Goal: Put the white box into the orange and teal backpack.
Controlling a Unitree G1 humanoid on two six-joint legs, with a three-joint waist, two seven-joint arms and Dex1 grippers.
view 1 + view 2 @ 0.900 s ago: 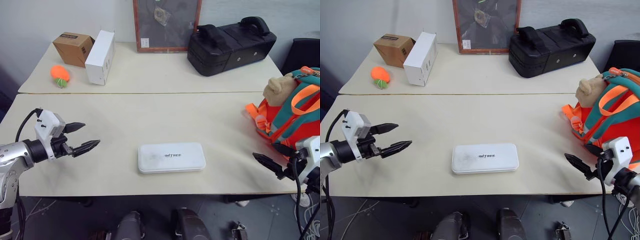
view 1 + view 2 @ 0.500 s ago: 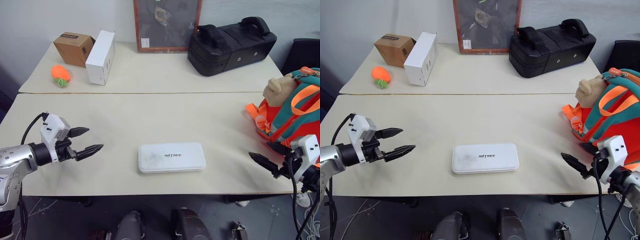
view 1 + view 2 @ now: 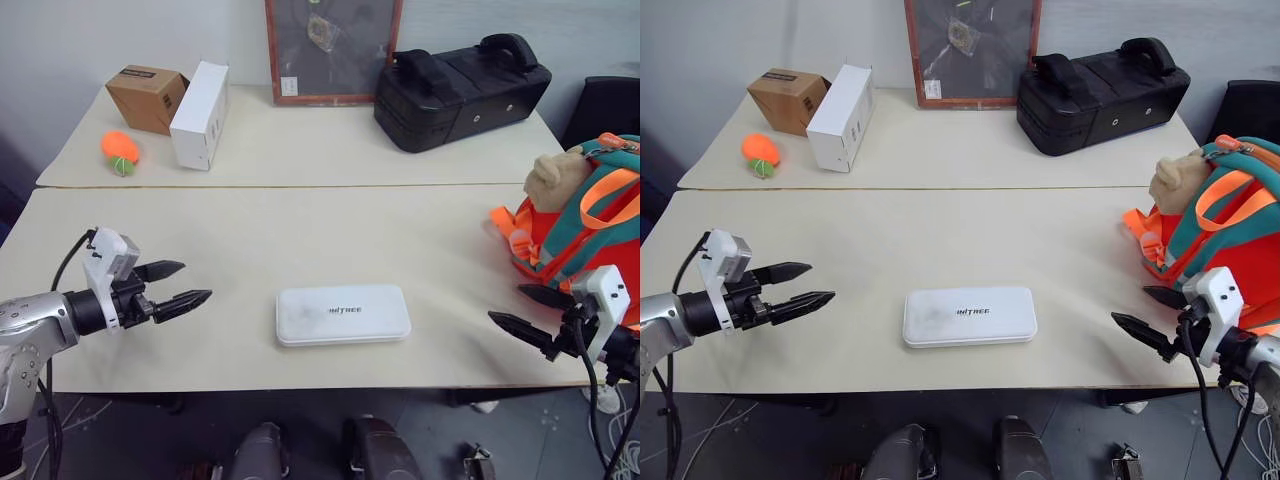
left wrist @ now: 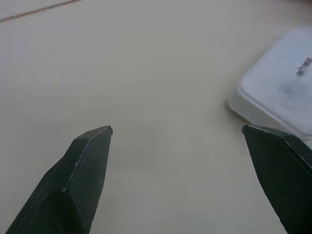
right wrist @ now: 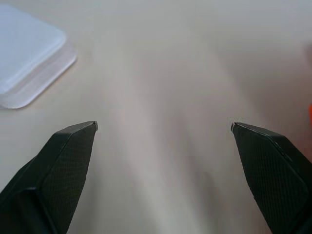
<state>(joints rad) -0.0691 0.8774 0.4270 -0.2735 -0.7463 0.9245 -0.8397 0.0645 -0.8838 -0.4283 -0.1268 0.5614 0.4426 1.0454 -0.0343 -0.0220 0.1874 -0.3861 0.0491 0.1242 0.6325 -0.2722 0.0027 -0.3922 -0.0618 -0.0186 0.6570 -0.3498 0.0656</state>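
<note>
The light is soft and even, and the table looks bright. Small, faint shadows sit under the white box. In the wrist views the box edge looks fuzzy. The black case shows little shine.

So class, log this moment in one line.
white box: flat on table, untouched | backpack: table's right | left gripper: open | right gripper: open

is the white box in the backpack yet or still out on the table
Out: the white box lies flat on the table, apart from the backpack.
</note>
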